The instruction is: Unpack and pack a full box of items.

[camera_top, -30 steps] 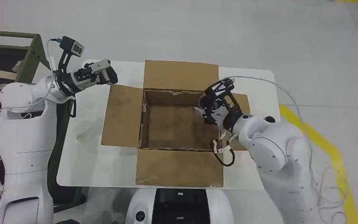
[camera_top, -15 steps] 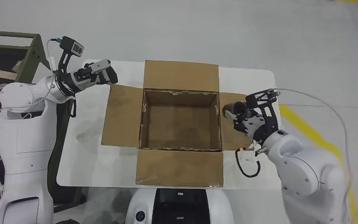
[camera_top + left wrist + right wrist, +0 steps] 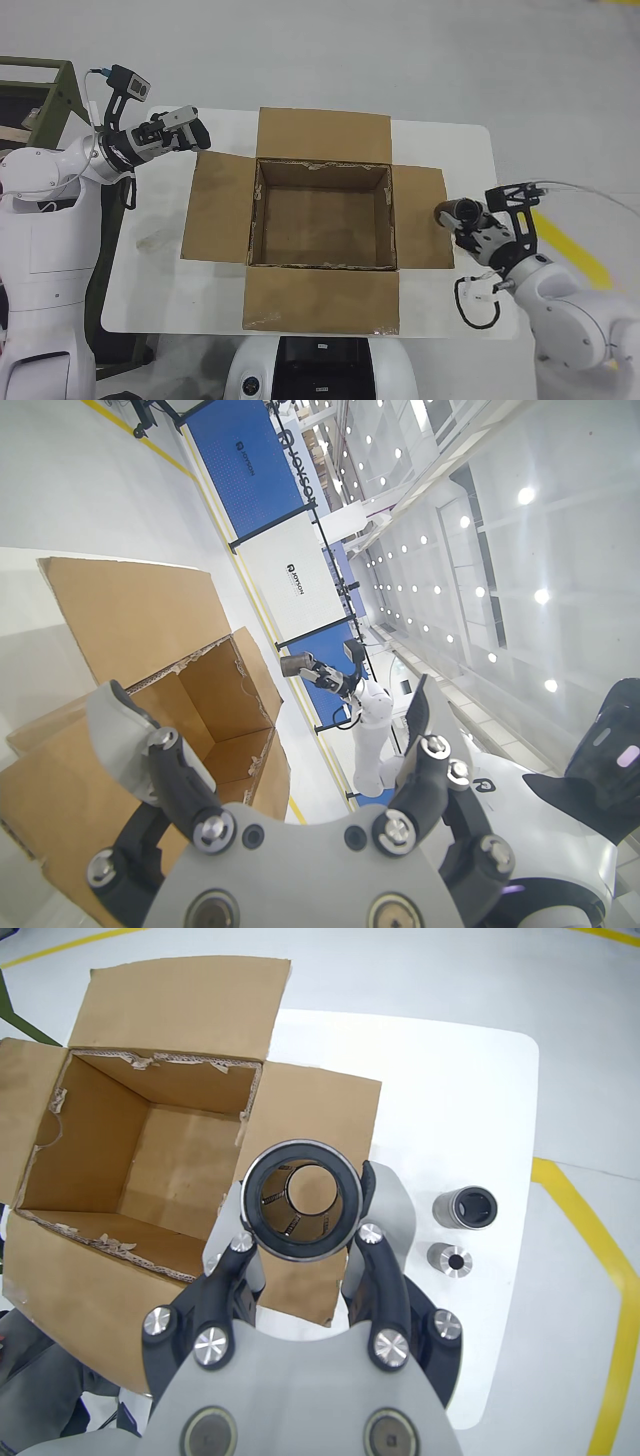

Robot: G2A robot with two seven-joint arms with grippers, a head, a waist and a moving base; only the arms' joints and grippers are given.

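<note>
Beside box (image 3: 320, 133), cyl. (image 3: 251, 1200) in R pincer (image 3: 301, 1188)

We hold our right gripper (image 3: 455, 214) out to the right, its fingers clamped on a metal sleeve (image 3: 301, 1149). Our left gripper (image 3: 198, 130) hangs raised at the far left, fingers spread wide.

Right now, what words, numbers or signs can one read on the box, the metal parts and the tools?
Cardboard box: none.
Held metal sleeve: none.
Larger sleeve on the table: none.
Smaller metal part beside it: none.
Right tool, left tool: none.
</note>
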